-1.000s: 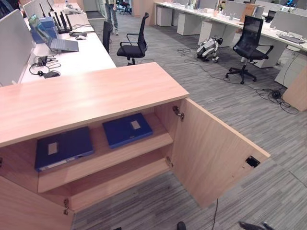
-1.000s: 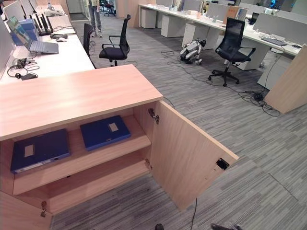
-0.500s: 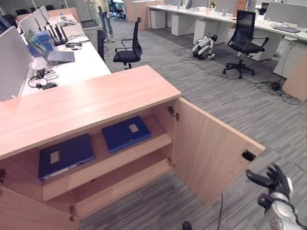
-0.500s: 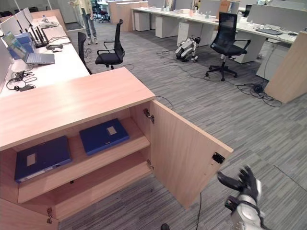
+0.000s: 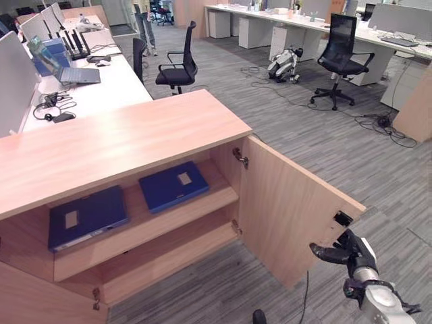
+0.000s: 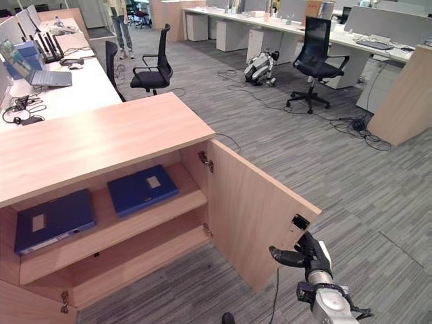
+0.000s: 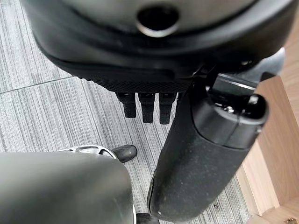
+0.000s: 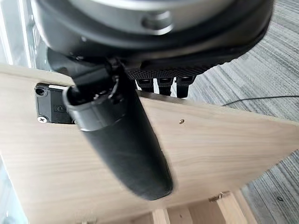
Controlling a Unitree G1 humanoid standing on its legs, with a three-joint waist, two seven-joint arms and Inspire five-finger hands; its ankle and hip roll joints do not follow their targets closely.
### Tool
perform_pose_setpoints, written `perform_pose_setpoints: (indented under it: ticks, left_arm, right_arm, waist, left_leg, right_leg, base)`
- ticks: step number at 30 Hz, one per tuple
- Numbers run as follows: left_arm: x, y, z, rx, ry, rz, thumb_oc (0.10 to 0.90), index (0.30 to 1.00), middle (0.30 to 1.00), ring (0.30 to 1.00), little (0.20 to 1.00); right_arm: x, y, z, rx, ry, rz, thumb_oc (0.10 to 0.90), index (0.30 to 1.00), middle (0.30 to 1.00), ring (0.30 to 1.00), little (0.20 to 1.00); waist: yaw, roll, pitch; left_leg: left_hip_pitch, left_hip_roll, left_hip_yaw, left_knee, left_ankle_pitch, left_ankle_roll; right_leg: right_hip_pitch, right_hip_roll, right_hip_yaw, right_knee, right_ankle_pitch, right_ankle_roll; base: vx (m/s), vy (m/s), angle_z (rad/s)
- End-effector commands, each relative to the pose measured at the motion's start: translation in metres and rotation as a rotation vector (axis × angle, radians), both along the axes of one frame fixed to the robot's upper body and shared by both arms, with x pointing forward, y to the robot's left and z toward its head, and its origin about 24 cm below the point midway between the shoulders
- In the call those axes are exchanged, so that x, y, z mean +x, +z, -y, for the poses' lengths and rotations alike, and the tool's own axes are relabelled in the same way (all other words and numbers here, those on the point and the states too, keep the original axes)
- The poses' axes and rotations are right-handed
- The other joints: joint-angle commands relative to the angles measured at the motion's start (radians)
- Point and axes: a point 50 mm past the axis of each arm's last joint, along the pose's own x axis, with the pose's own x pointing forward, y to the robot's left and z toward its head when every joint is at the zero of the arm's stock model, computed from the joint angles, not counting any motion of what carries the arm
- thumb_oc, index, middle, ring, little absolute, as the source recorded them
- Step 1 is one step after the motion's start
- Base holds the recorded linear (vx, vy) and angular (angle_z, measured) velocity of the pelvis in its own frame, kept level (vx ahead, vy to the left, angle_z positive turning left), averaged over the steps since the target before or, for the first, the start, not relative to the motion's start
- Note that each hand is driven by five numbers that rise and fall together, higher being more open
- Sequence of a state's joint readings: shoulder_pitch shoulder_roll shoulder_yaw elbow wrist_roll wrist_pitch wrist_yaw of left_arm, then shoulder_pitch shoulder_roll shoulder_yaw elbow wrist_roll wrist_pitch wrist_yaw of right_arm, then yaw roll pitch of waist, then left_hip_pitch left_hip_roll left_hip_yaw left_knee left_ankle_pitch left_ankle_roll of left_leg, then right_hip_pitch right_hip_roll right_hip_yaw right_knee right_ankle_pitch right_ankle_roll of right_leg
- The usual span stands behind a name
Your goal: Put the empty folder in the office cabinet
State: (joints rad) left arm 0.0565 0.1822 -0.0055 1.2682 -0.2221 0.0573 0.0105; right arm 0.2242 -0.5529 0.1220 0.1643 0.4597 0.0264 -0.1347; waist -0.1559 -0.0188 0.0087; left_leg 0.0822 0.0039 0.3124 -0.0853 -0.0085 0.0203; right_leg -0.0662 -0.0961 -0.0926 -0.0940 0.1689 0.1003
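Wooden cabinet door (image 5: 290, 216) flat, open | right hand (image 5: 351, 253) beside, fingers relaxed | two blue folders (image 5: 173, 185) shelved

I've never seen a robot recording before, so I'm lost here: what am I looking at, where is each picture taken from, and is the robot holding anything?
This is a humanoid robot with two arms ending in dark hands. The two wide pictures come from its head, looking down at a wooden office cabinet whose door stands open. Two blue folders lie flat on the upper shelf. The right hand reaches toward the door's outer edge, holding nothing. The two close-up pictures come from cameras on the wrists: the right one looks past its thumb at the door panel, and the left hand hangs over the grey carpet, also holding nothing. Behind the cabinet are desks and black office chairs.
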Motion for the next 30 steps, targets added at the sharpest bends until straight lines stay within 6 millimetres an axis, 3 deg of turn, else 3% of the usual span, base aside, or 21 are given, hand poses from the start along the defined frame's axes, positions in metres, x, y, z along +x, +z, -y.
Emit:
perform_pose_setpoints:
  ticks: [1, 3, 4, 7, 11, 16, 21, 30]
  left_arm:
    - [0.022, 0.001, 0.009, -0.002, -0.107, 0.020, 0.800, 0.900, 0.900, 0.900, 0.900]
    - [0.031, 0.002, 0.010, 0.016, -0.120, 0.038, 0.800, 0.900, 0.900, 0.900, 0.900]
    - [0.031, 0.002, 0.010, 0.017, -0.119, 0.039, 0.800, 0.900, 0.900, 0.900, 0.900]
    - [0.044, 0.004, 0.013, 0.023, -0.124, 0.077, 0.800, 0.900, 0.900, 0.900, 0.900]
    - [0.055, 0.006, 0.017, 0.026, -0.124, 0.110, 0.800, 0.900, 0.900, 0.900, 0.900]
    - [0.055, 0.007, 0.016, 0.028, -0.120, 0.112, 0.800, 0.900, 0.900, 0.900, 0.900]
    - [0.044, 0.005, 0.010, 0.031, -0.073, 0.091, 0.800, 0.900, 0.900, 0.900, 0.900]
    - [0.032, 0.002, 0.010, 0.008, -0.034, 0.071, 0.800, 0.900, 0.900, 0.900, 0.900]
  right_arm:
    - [0.078, 0.127, -0.142, 0.086, 0.764, 0.656, 0.800, 0.900, 0.900, 0.900, 0.900]
    - [0.079, 0.140, -0.193, 0.096, 0.969, 0.697, 0.800, 0.900, 0.900, 0.900, 0.900]
    - [0.079, 0.140, -0.193, 0.097, 0.970, 0.699, 0.800, 0.900, 0.900, 0.900, 0.900]
    - [0.076, 0.156, -0.235, 0.102, 1.137, 0.753, 0.800, 0.900, 0.900, 0.900, 0.900]
    - [0.066, 0.162, -0.271, 0.115, 1.295, 0.754, 0.800, 0.900, 0.900, 0.900, 0.900]
    - [0.058, 0.163, -0.283, 0.148, 1.369, 0.739, 0.800, 0.900, 0.900, 0.900, 0.900]
    - [0.051, 0.150, -0.296, 0.234, 1.420, 0.642, 0.800, 0.900, 0.900, 0.900, 0.900]
    - [0.061, 0.122, -0.276, 0.201, 1.322, 0.528, 0.800, 0.900, 0.900, 0.900, 0.900]
  waist:
    - [0.096, -0.009, -0.002]
    - [0.111, -0.011, 0.002]
    - [0.111, -0.012, 0.000]
    - [0.125, -0.017, 0.004]
    - [0.145, -0.022, 0.005]
    - [0.157, -0.026, 0.007]
    - [0.194, -0.030, 0.013]
    - [0.236, -0.029, 0.028]
  left_leg:
    - [-0.009, -0.026, -0.083, -0.002, -0.046, 0.008]
    - [-0.002, -0.025, -0.085, -0.002, -0.049, 0.008]
    - [-0.007, -0.026, -0.085, -0.002, -0.046, 0.007]
    - [-0.004, -0.024, -0.089, -0.002, -0.043, 0.007]
    - [-0.006, -0.025, -0.101, -0.002, -0.039, 0.007]
    - [-0.009, -0.028, -0.116, -0.002, -0.035, 0.006]
    - [-0.025, -0.036, -0.161, -0.002, -0.020, 0.000]
    - [-0.056, -0.045, -0.242, -0.002, 0.010, -0.015]
  right_leg:
    - [0.076, 0.059, -0.036, 0.032, -0.125, 0.002]
    - [0.085, 0.061, -0.035, 0.030, -0.128, 0.000]
    - [0.080, 0.061, -0.034, 0.030, -0.125, -0.001]
    - [0.085, 0.061, -0.039, 0.029, -0.126, -0.004]
    - [0.088, 0.059, -0.045, 0.034, -0.132, -0.008]
    - [0.092, 0.056, -0.055, 0.036, -0.137, -0.010]
    - [0.096, 0.050, -0.097, 0.039, -0.147, -0.016]
    - [0.104, 0.038, -0.174, 0.034, -0.155, -0.025]
  base:
    - [0.00, -0.004, -0.32]
    - [0.00, -0.003, -0.58]
    - [0.00, -0.003, -0.65]
    - [-0.01, -0.002, -0.51]
    - [0.00, 0.007, 0.13]
    - [-0.01, 0.002, 0.49]
    - [0.00, -0.021, 0.88]
    - [0.00, -0.046, 0.38]
